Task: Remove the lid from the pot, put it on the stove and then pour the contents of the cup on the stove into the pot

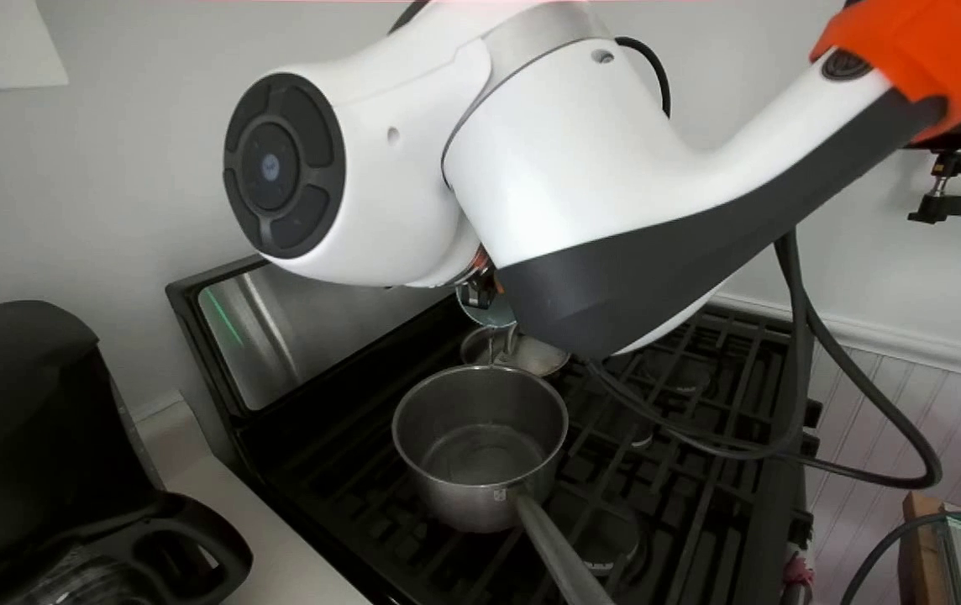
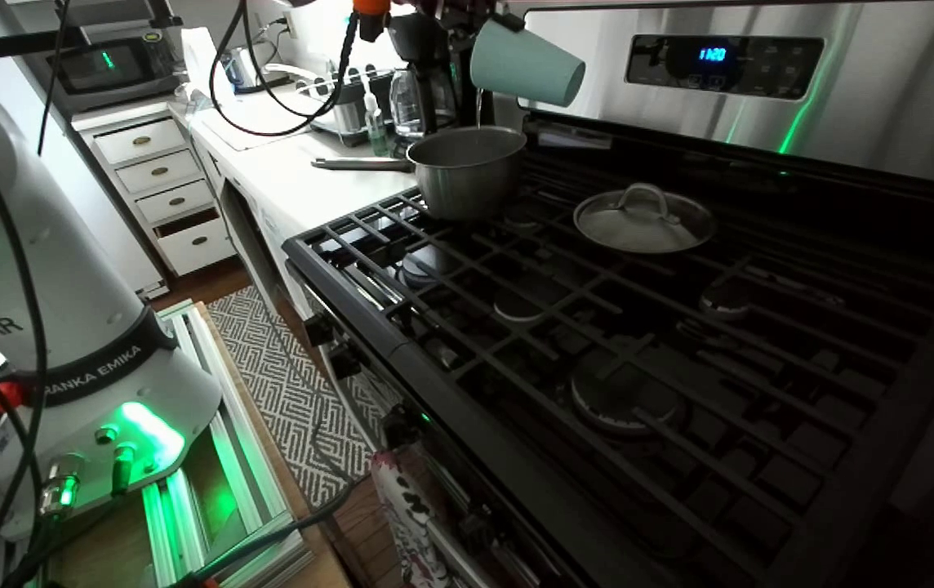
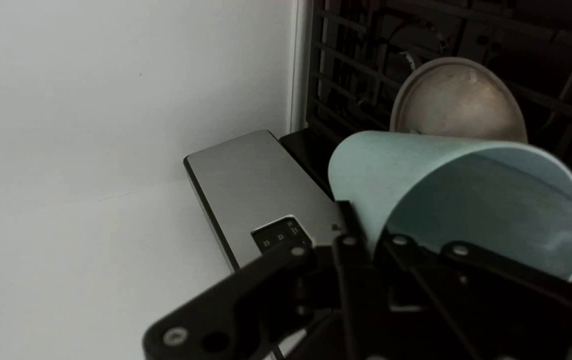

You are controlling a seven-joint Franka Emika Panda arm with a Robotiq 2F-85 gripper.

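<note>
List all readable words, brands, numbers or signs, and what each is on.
"11:20": blue stove display
"RANKA EMIKA", first letter obscured: robot's black band
"AR", partly covered: robot's white arm
"offee", start cut off: black coffee maker
Too small or blurred: stove keys, microwave display, pot mark, arm badges.

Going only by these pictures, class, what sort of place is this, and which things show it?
A kitchen, probably a home one: there is a pot on a stove, a microwave in the background, and white drawers below it.
</note>
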